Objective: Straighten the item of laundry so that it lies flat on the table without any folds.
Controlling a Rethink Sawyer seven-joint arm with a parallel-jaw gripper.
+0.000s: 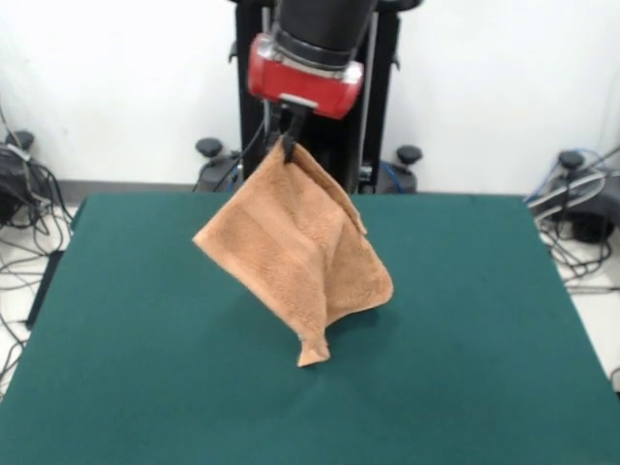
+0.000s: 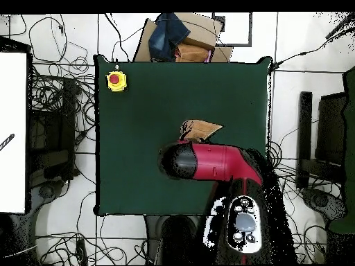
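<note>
While the hand pinches it, the towel hangs below.

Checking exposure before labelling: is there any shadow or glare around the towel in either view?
Front view: soft dark shadow on the table beneath the hanging towel, no glare. Overhead view: the arm hides most of the towel; no distinct shadow shows.

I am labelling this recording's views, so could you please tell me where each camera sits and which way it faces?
Front view: across the table, looking slightly down on it, facing the arm; the gripper holds the towel up by its edge.
Overhead view: above the table, looking straight down; the red arm hides the gripper, the towel peeks out beyond it, and a yellow button box sits at a corner.
Shared: towel, green table, arm.
</note>
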